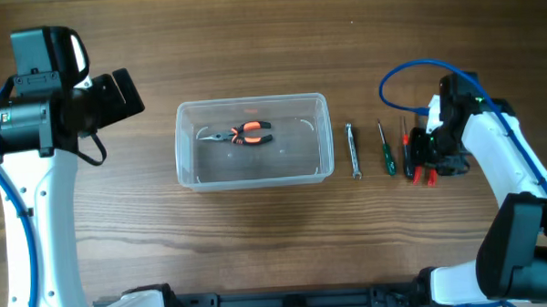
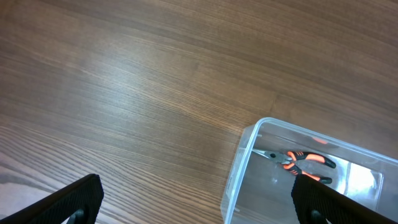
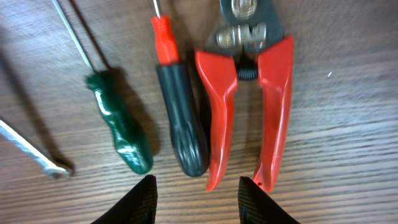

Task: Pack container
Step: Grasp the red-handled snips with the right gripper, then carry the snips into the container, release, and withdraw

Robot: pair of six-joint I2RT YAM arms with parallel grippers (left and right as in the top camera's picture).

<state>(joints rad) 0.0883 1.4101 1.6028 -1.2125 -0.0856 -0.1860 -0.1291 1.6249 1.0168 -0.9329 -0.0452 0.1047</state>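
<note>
Tools lie in a row right of the container (image 1: 253,101), which sits mid-worktop (image 1: 258,245) with orange-handled pliers (image 1: 245,133) inside. You see a wrench (image 3: 31,152), a green screwdriver (image 3: 118,134), a black-handled screwdriver (image 3: 180,118) and red-handled cutters (image 3: 249,112) side by side, the last two crowded together. Your right claw (image 3: 200,199) hovers spread above those two handle ends. Your left claw (image 2: 199,205) is spread too, over bare wood left of the container.

No readable text, labels, brand names or numbers appear anywhere — not on any tool or surface.
</note>
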